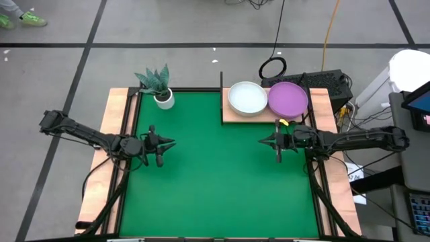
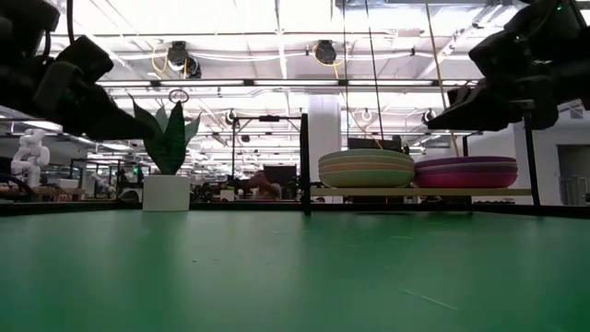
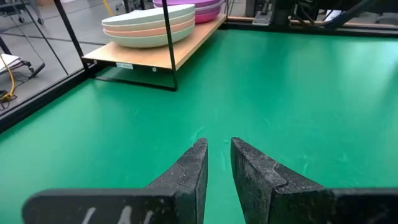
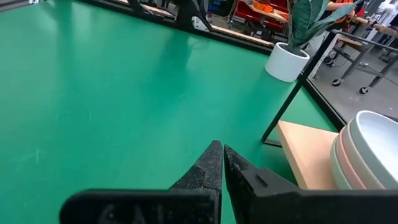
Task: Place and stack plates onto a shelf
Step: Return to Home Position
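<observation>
Green worktop (image 1: 222,175) bare between both arms. Plates in two stacks on shelf (image 1: 232,115) just beyond right gripper (image 1: 267,141): whitish-topped stack (image 1: 247,97) by the black post (image 1: 221,87), purple-topped stack (image 1: 288,98) beside it. Right gripper clenched, empty, hovering off the shelf's near edge. Left gripper (image 1: 169,142) well apart, across the worktop, nearly closed, empty. Potted plant (image 1: 160,86) beyond left gripper.

You look straight down on the whole mat (image 1: 215,181) from overhead; the low camera sits at mat level, facing the room. Each wrist camera peers close past its own fingers. All four views share the shelf (image 1: 232,115) and its plates (image 2: 367,168).
</observation>
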`<state>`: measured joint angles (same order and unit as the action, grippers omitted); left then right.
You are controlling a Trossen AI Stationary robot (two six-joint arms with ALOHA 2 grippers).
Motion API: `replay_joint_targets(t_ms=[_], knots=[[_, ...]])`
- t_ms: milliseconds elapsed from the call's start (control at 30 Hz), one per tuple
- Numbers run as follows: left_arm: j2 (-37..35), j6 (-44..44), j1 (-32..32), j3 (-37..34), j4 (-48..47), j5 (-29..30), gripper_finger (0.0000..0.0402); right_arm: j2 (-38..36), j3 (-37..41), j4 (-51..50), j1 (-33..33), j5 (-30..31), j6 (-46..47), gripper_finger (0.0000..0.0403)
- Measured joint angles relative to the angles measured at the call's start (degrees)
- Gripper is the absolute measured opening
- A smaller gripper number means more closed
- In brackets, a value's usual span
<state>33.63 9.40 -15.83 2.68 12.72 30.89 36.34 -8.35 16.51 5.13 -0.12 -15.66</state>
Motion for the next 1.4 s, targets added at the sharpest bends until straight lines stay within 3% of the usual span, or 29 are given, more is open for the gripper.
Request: replay_joint_targets(t_ms=[567, 1000, 1400], knots=[[-8.4, -3.6, -0.1, -2.1, -2.0, -2.0, 0.0076, -9.1, 6.5, -0.2, 0.0, 0.0, 0.7, 0.0], [-15.4, -4.1, -0.1, -2.1, -7.5, -1.1, 0.0076, -20.1, 7.4, -8.5, 0.0, 1.3, -0.5, 0.0], [-16.1, -2.6, -0.1, -2.1, -7.8, -0.8, 0.0076, -32.3, 7.4, -14.5, 0.1, 2.7, -0.2, 0.0]])
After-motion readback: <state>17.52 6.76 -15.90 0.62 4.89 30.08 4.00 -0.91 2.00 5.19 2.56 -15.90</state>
